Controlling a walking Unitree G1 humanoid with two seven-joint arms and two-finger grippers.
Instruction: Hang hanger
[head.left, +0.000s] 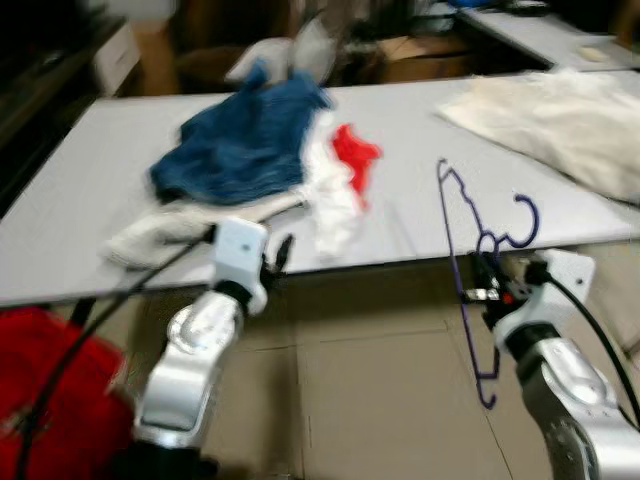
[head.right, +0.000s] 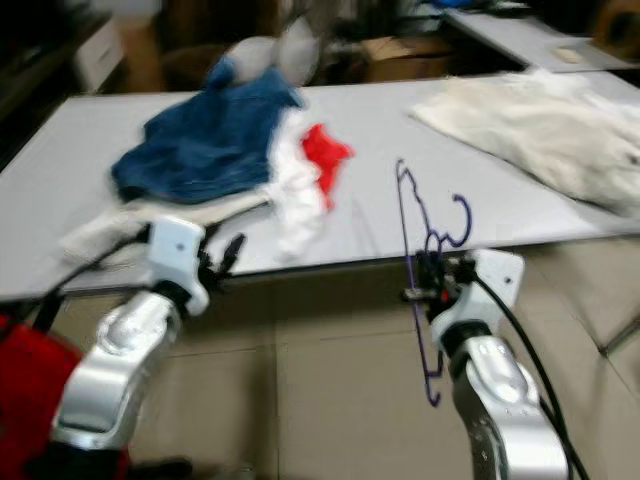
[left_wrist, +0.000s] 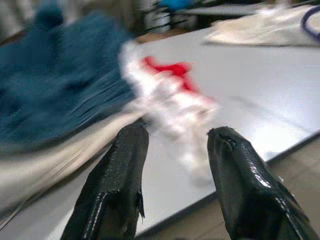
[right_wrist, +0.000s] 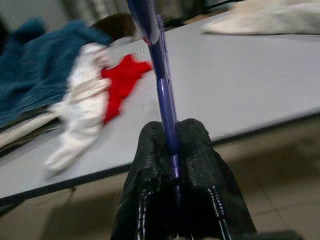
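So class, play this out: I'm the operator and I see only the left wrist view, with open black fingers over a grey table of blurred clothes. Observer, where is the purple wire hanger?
Observer: The right tool is shut on the purple wire hanger, gripping its thin bar.
Operator: Is it lying on the table?
Observer: No. It is held roughly upright, with its top over the grey table and its bottom below the table's front edge.
Operator: Anything low on my side?
Observer: A red container sits on the robot's left, below the table edge.
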